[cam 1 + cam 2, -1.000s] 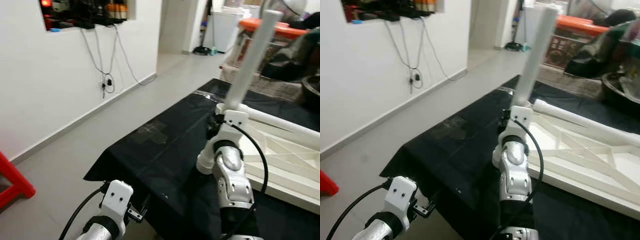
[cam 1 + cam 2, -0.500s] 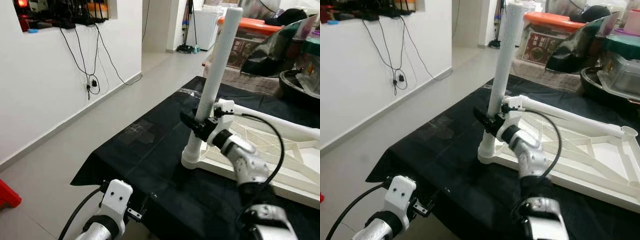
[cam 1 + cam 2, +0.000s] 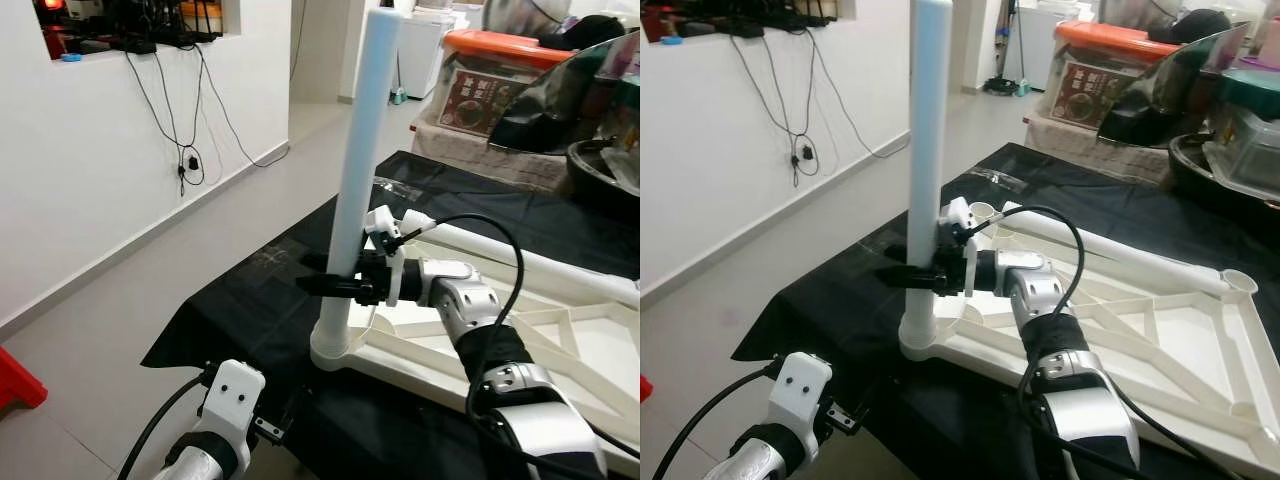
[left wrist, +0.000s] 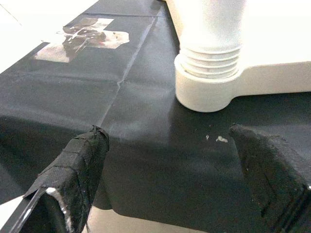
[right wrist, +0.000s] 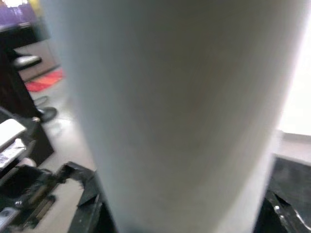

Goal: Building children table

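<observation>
One white table leg stands upright in the corner socket of the inverted white tabletop, which lies on the black cloth. The right gripper is clamped around the leg's lower shaft, fingers horizontal. The left gripper hovers low at the cloth's near edge, fingers spread apart, holding nothing. Threads show above the socket collar, so seating appears incomplete. Recommended procedure: keep the leg vertical, rotate it about its own axis, and avoid side load that could cross-thread it or shift the tabletop.
</observation>
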